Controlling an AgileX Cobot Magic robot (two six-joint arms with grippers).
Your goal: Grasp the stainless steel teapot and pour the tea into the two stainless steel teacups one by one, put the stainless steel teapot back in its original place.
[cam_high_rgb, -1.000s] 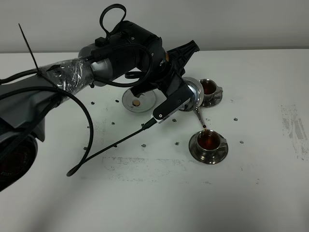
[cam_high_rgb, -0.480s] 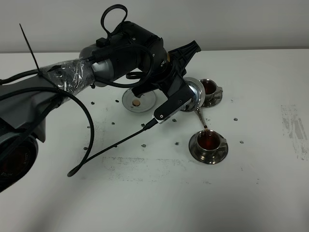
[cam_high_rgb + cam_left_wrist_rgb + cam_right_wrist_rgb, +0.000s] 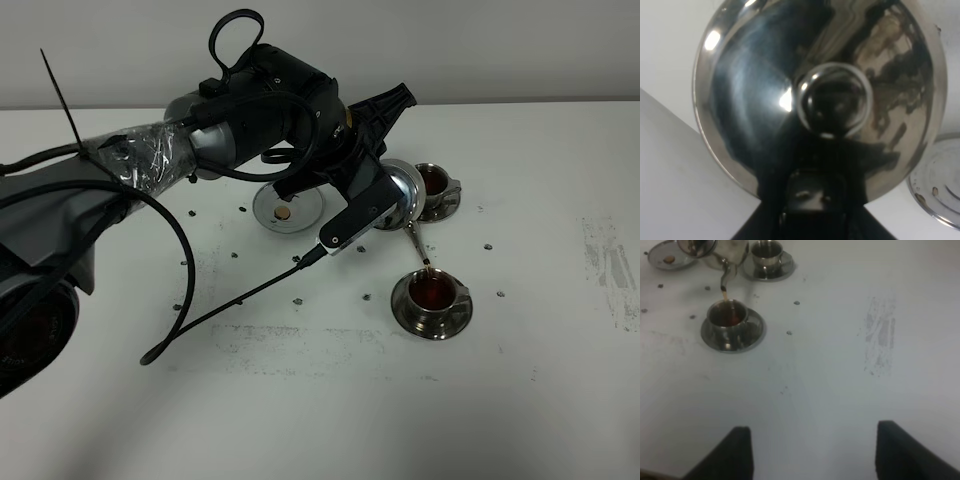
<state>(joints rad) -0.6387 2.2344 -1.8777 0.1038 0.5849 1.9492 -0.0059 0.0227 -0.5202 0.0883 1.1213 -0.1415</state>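
My left gripper [image 3: 812,197] is shut on the stainless steel teapot [image 3: 402,190], which hangs tilted above the table. Its lid and knob [image 3: 832,102] fill the left wrist view. The thin spout [image 3: 416,242] points down at the nearer stainless steel teacup [image 3: 432,292], and a thin stream of tea [image 3: 723,292] falls into it. That cup holds reddish-brown tea and sits on its saucer [image 3: 405,312]. The farther teacup [image 3: 433,181], also with tea in it, stands just behind the pot. The round steel dish [image 3: 288,208] with a tan dot lies bare to the left. My right gripper [image 3: 815,455] is open over bare table.
The left arm's black wrist and its dangling cable [image 3: 230,305] reach across the table's left half. Small screw holes dot the white tabletop. A scuffed grey patch [image 3: 880,335] marks the right side.
Hardly anything has moved: the teapot stays tilted over the nearer cup with its spout tip shifting only slightly, and tea keeps running.
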